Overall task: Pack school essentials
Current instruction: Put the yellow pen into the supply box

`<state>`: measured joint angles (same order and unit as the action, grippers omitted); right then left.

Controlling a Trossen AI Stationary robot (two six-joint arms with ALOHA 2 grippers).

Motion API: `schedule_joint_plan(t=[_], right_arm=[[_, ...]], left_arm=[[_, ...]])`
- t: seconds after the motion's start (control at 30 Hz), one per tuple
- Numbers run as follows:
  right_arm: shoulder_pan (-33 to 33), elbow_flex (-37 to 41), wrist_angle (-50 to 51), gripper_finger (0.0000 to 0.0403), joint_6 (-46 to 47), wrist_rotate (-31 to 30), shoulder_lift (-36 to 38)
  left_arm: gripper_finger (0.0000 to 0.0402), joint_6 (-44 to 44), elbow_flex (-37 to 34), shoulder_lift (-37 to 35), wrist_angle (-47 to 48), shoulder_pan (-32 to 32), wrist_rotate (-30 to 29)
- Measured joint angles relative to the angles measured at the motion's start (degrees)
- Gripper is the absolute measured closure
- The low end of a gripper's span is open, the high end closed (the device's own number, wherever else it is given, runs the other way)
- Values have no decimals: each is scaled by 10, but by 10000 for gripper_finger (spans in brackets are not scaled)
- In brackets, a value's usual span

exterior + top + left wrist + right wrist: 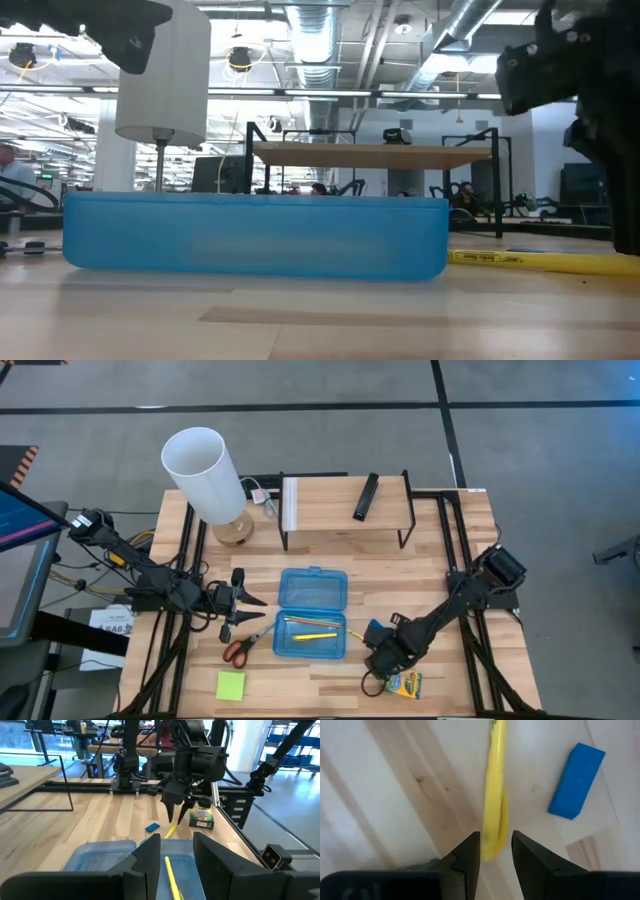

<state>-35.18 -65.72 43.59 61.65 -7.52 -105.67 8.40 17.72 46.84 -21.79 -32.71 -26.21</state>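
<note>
Counting two yellow pencils [312, 635] — perhaps three.

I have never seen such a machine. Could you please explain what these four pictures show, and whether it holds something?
Two robot arms work at a wooden table. One picture looks down from above, one looks level across the table, and two come from cameras on the wrists. The open blue case holds a yellow pencil. Beside it lie scissors, a green sticky-note pad, a blue eraser and a crayon box. The right gripper stands open around another pencil. The left gripper holds nothing.
</note>
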Motion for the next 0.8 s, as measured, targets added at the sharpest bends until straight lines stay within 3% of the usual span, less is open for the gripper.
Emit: schedule_joint_plan(t=[0.33, 0.53, 0.8], right_arm=[[14, 6, -48, 266, -15, -16, -34], [19, 5, -18, 268, -18, -14, -39], [19, 5, 0, 310, -37, -18, -40]], left_arm=[[299, -4, 0, 0, -13, 0, -4], [299, -4, 0, 0, -13, 0, -4], [299, -5, 0, 0, -15, 0, -4]])
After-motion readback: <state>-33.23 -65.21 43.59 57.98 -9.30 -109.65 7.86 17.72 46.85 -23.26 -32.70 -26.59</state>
